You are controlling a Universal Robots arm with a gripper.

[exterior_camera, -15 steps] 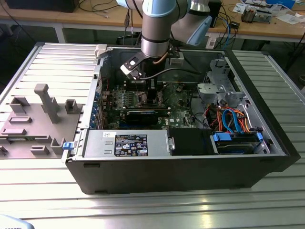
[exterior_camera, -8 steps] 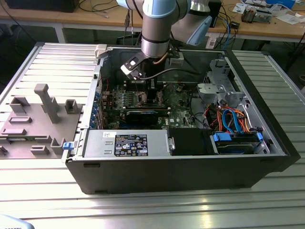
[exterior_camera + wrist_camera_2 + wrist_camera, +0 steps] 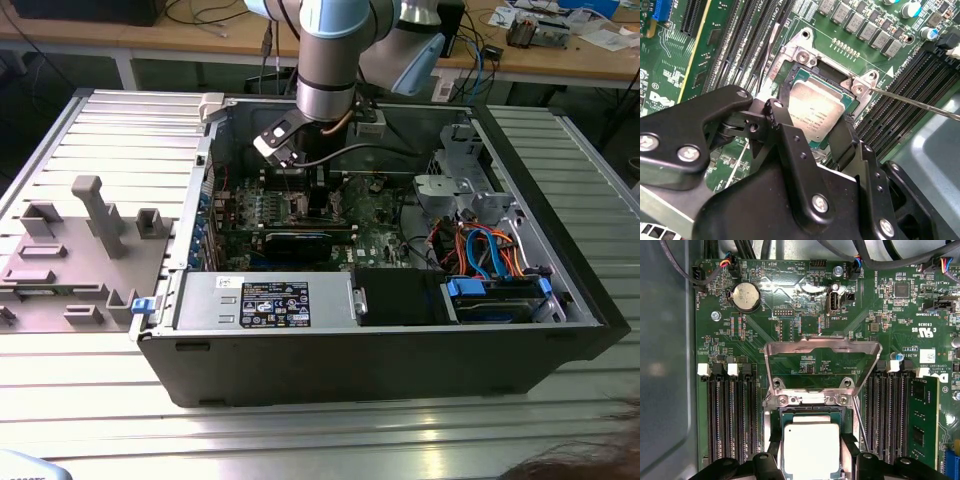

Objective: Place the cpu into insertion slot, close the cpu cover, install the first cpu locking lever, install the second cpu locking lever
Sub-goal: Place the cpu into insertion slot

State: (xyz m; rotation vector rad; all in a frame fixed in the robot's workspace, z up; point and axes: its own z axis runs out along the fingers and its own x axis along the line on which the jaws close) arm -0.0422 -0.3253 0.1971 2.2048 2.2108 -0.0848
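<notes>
The cpu (image 3: pixel 811 447), a square chip with a silvery top, lies level in or just over the insertion slot (image 3: pixel 810 416); I cannot tell if it is fully seated. In both wrist views my gripper (image 3: pixel 811 462) has a black finger against each side of the chip, shut on it. The second wrist view shows the cpu (image 3: pixel 815 112), the slot's silvery rim (image 3: pixel 801 52) and my gripper (image 3: pixel 810 122). The cpu cover (image 3: pixel 822 344) stands swung open beyond the slot. A thin locking lever (image 3: pixel 920 102) sticks out free beside the slot. In the exterior view the gripper (image 3: pixel 300 185) reaches down into the open computer case.
Black memory slots (image 3: pixel 730 415) flank the socket, with a green memory module (image 3: pixel 924 420) in one. A coin battery (image 3: pixel 745 295) sits past the cover. The case holds a graphics card (image 3: pixel 300 240), a power supply (image 3: pixel 265 300) and a cabled drive bay (image 3: pixel 490 250). A grey fixture (image 3: pixel 80 250) lies outside.
</notes>
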